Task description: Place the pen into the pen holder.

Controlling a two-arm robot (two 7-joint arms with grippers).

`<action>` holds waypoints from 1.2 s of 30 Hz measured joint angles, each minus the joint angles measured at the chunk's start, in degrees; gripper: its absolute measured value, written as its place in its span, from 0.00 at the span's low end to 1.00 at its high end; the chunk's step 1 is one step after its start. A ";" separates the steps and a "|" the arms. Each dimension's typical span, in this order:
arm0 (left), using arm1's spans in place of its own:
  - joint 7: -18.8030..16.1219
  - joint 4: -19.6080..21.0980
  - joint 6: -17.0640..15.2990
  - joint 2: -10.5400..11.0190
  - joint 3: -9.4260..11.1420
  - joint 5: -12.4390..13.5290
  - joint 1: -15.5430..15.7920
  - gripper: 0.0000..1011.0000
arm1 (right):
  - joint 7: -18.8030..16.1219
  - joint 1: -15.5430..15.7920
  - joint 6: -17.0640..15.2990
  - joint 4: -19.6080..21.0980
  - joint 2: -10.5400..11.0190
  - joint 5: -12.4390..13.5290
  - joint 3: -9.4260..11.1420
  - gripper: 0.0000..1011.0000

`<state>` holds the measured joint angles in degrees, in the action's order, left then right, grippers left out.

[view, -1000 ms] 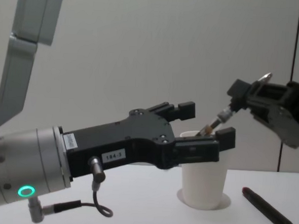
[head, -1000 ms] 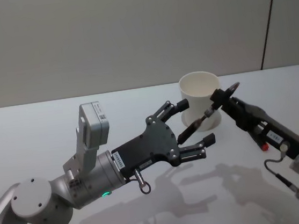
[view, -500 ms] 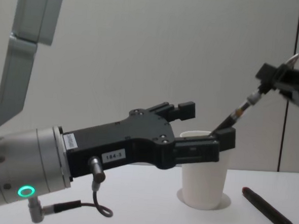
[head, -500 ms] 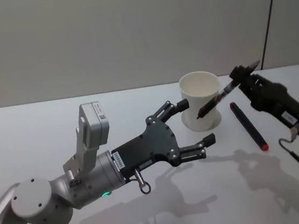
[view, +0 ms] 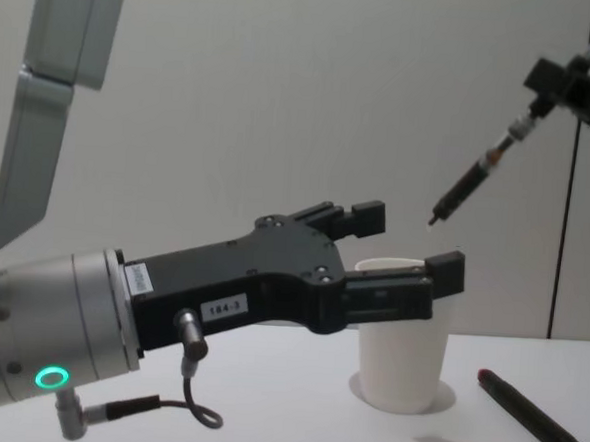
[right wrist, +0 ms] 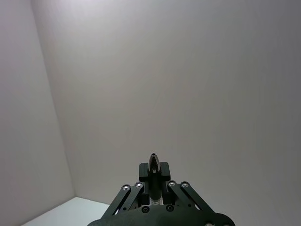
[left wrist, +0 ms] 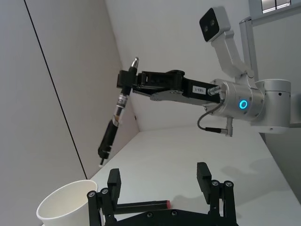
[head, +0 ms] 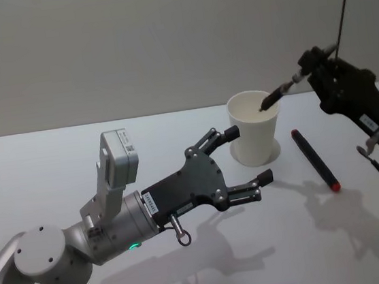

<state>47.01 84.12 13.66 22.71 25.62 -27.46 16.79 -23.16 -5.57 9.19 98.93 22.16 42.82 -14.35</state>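
The pen holder is a white paper cup (head: 259, 136) (view: 400, 370) (left wrist: 63, 208) standing upright at the table's back middle. My right gripper (head: 306, 67) (view: 551, 80) (left wrist: 126, 81) (right wrist: 153, 175) is shut on the upper end of a dark pen (head: 278, 93) (view: 475, 172) (left wrist: 113, 128). The pen hangs tilted, tip down. Its tip is in the air above the cup's right rim, apart from it. My left gripper (head: 249, 156) (view: 409, 243) (left wrist: 158, 174) is open and holds nothing. It hovers just in front of the cup.
A second dark pen with a red end (head: 314, 160) (view: 535, 423) (left wrist: 141, 205) lies on the white table (head: 54, 157) to the right of the cup. A plain wall rises behind the table.
My right gripper has risen and swung right with the pen. The tip went from low beside the cup, between the left fingers, to above its rim. The left arm stayed still.
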 joint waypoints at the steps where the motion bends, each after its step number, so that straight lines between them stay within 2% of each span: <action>1: 0.00 0.00 0.00 0.00 0.00 0.00 0.00 0.99 | 0.08 -0.21 0.22 -0.10 -0.13 -0.48 -0.03 0.12; 4: 0.00 0.00 0.00 0.00 0.00 0.00 0.00 0.99 | 0.77 -1.21 1.49 -0.58 -0.75 -4.08 -0.26 0.12; 7: 0.00 0.00 0.00 0.00 0.00 0.00 0.00 0.99 | 1.32 -2.05 1.92 -1.00 -1.30 -6.45 -0.48 0.12; 12: 0.00 0.00 0.00 0.00 0.00 0.00 0.00 0.99 | 3.09 -4.33 2.15 -2.96 -2.93 -13.26 -1.16 0.12; 13: 0.00 0.00 0.00 0.00 0.00 0.01 0.00 0.99 | 3.09 -4.33 2.15 -2.96 -2.93 -13.26 -1.16 0.12; 20: 0.00 0.00 0.00 0.00 0.00 0.00 0.00 0.99 | 4.68 -7.71 1.81 -7.04 -5.34 -20.17 -2.01 0.12; 29: 0.00 0.00 0.00 0.00 0.00 0.00 0.00 0.99 | 5.65 -11.85 1.52 -13.14 -8.13 -25.41 -2.82 0.12; 36: 0.00 0.00 0.00 0.00 0.00 0.00 0.00 0.99 | 6.03 -14.28 0.55 -17.02 -9.85 -27.53 -3.35 0.12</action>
<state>47.02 84.12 13.66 22.71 25.62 -27.46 16.79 -17.13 -19.85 9.74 81.91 12.31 15.29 -17.70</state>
